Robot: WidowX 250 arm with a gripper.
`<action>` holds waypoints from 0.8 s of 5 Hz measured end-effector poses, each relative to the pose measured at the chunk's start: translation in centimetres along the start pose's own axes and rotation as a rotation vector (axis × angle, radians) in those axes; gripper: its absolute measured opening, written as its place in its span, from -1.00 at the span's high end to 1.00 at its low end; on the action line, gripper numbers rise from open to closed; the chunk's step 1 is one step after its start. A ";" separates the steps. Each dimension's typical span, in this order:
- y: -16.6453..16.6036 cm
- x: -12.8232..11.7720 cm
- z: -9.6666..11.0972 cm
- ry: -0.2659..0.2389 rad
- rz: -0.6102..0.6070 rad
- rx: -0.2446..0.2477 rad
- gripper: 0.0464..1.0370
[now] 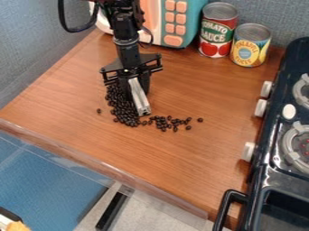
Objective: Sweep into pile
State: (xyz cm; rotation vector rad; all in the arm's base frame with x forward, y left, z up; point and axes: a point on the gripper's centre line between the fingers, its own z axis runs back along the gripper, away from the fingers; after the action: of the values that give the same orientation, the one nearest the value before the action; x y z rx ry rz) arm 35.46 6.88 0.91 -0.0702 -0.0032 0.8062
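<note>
The black gripper (135, 85) hangs down over the left-centre of the wooden table, shut on a silver bar-like tool (139, 98). The tool slants downward, its lower end at the table among the beans. Dark beans (122, 111) lie heaped in a long band on the left of the tool, partly hidden by the gripper. Looser beans (164, 122) trail off to the right of the tool's lower end. One stray bean (99, 111) lies apart on the left, and another (199, 120) at the right end of the trail.
A toy microwave (173, 22), a tomato sauce can (217, 30) and a pineapple can (249, 45) stand at the back. A dark toy stove (265, 173) with white knobs borders the right side. The table's front edge (109, 167) runs diagonally below the beans.
</note>
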 end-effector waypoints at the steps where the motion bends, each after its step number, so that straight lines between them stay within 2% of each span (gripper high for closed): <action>1: -1.1 -0.3 0.7 0.039 0.010 -0.021 0.31; 3: -3.6 -1.0 2.4 0.092 0.029 -0.071 0.31; 4: -5.2 -2.5 2.5 0.109 -0.004 -0.081 0.31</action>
State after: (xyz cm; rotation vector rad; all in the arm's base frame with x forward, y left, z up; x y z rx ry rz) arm 37.41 1.61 3.84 -0.1906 0.0672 0.7969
